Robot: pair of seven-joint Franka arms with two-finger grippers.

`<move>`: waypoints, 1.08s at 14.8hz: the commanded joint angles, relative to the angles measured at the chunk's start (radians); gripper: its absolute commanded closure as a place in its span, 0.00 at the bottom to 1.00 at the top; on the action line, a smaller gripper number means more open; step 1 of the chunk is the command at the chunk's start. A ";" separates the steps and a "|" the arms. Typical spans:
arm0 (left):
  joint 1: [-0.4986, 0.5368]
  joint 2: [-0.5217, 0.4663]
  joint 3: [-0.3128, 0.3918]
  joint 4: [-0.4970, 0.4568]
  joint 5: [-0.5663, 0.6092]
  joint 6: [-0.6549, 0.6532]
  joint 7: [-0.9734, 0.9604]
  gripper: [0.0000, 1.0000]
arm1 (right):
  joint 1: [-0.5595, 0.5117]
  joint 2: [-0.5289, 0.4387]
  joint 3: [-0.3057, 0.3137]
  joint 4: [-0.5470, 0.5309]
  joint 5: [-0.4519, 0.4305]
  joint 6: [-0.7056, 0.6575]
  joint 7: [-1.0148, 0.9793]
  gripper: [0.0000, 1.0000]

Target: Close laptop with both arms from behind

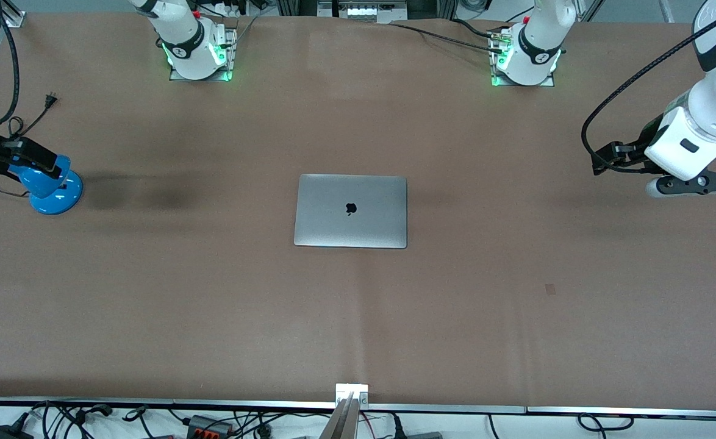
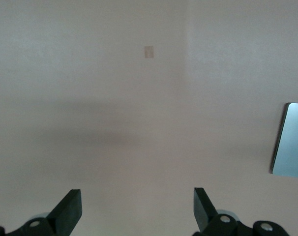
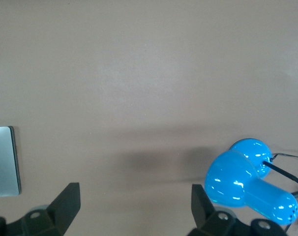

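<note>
The silver-grey laptop (image 1: 350, 211) lies shut and flat in the middle of the table, with the black apple logo on its lid facing up. One edge of it shows in the left wrist view (image 2: 291, 140) and in the right wrist view (image 3: 4, 161). My left gripper (image 1: 699, 183) hangs over bare table at the left arm's end, well away from the laptop. Its fingers are wide open and empty in the left wrist view (image 2: 137, 209). My right gripper (image 1: 10, 155) hangs at the right arm's end, over a blue object. It is open and empty (image 3: 135, 204).
A blue rounded object (image 1: 53, 186) with a round base and a black cable stands on the table under my right gripper; it also shows in the right wrist view (image 3: 247, 184). A black plug (image 1: 50, 97) lies near it. A small patch (image 1: 550, 289) marks the brown table cover.
</note>
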 commanded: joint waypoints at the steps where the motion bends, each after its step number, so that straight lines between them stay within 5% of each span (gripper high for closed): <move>1: -0.001 -0.041 -0.012 -0.012 0.017 -0.029 0.014 0.00 | -0.011 -0.025 0.015 -0.026 -0.015 -0.005 -0.018 0.00; 16: 0.008 -0.040 0.011 -0.023 -0.060 -0.020 -0.058 0.00 | -0.010 -0.025 0.019 -0.017 0.002 -0.053 -0.015 0.00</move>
